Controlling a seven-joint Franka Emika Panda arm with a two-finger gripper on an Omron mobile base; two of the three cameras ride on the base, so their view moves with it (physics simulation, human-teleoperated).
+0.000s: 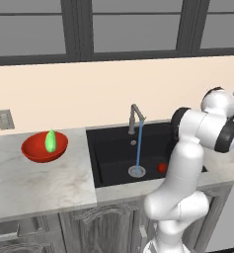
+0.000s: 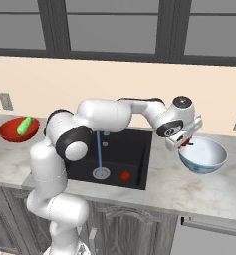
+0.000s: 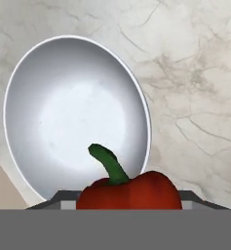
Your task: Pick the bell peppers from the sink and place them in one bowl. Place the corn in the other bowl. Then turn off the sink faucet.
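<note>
My gripper [image 2: 184,141] is shut on a red bell pepper [image 3: 129,191] with a green stem. It hangs just above the left rim of the white-and-blue bowl [image 2: 205,155], which stands on the counter right of the sink [image 2: 132,149]. In the hand view the bowl's pale inside [image 3: 73,112] lies beyond the pepper with nothing in it. A second bell pepper [image 2: 125,176] lies on the sink floor near the drain [image 1: 136,171]. The green corn [image 1: 50,141] rests in the red bowl [image 1: 37,150] on the left counter. The faucet [image 1: 135,117] runs a thin blue stream of water [image 1: 138,148].
Marble counter [image 1: 39,183] lies on both sides of the sink. Wall outlets [image 1: 4,119] sit on the backsplash at the left. Dark-framed windows run above. My arm arches over the sink from left to right in the right base view.
</note>
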